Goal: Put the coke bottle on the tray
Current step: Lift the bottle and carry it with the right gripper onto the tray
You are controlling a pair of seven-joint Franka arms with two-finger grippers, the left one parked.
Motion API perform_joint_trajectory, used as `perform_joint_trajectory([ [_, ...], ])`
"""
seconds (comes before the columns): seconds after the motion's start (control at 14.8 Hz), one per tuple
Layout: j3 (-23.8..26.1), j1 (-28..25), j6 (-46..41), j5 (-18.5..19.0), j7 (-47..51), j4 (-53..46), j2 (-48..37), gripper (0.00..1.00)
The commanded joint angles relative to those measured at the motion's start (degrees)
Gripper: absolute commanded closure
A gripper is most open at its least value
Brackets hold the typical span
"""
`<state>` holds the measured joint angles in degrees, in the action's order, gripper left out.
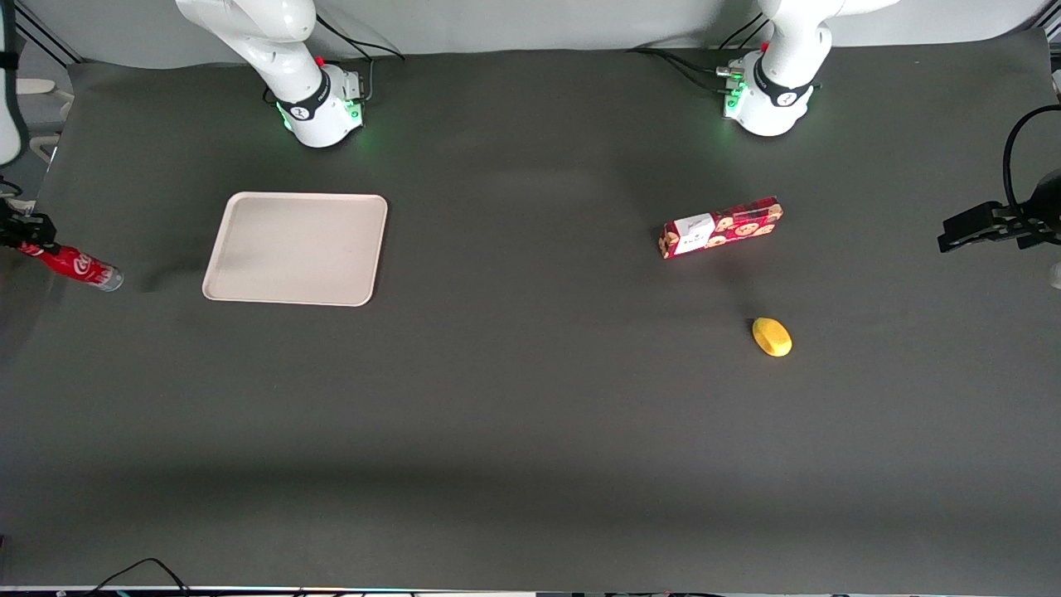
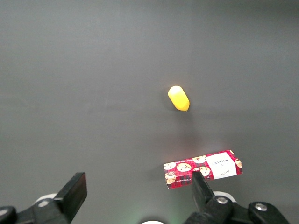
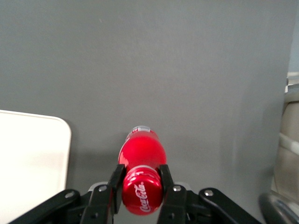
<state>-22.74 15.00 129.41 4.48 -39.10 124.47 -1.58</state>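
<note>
Two end effector [image 3: 141,185] fingers pinch the coke bottle [image 1: 76,264] near its cap, base tilted down toward the tray [image 1: 297,249].

The coke bottle [image 1: 76,265], a slim red one with white script, a red cap and a silvery base, is hanging tilted above the table at the working arm's end, its cap end sitting clamped between the fingers of the gripper [image 1: 31,240] and its base pointing toward the tray [image 1: 297,248]. That large flat beige tray with rounded corners and a low rim is lying bare near the bottle, apart from it.
</note>
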Motion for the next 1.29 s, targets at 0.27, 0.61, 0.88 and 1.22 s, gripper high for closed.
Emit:
perform_joint_trajectory([
  [0.27, 14.97, 0.29, -32.78, 3.42, 16.13, -26.44, -1.23, 1.0],
  [0.61, 25.53, 0.47, -43.27, -0.25, 30.11, -27.36, -4.48, 1.0],
  [0.88, 25.99, 0.12, -37.51, -4.75, 30.58, -13.42, -10.79, 1.0],
  [1.22, 25.9, 0.03, -21.33, -4.75, 30.05, 7.87, -19.07, 1.0],
])
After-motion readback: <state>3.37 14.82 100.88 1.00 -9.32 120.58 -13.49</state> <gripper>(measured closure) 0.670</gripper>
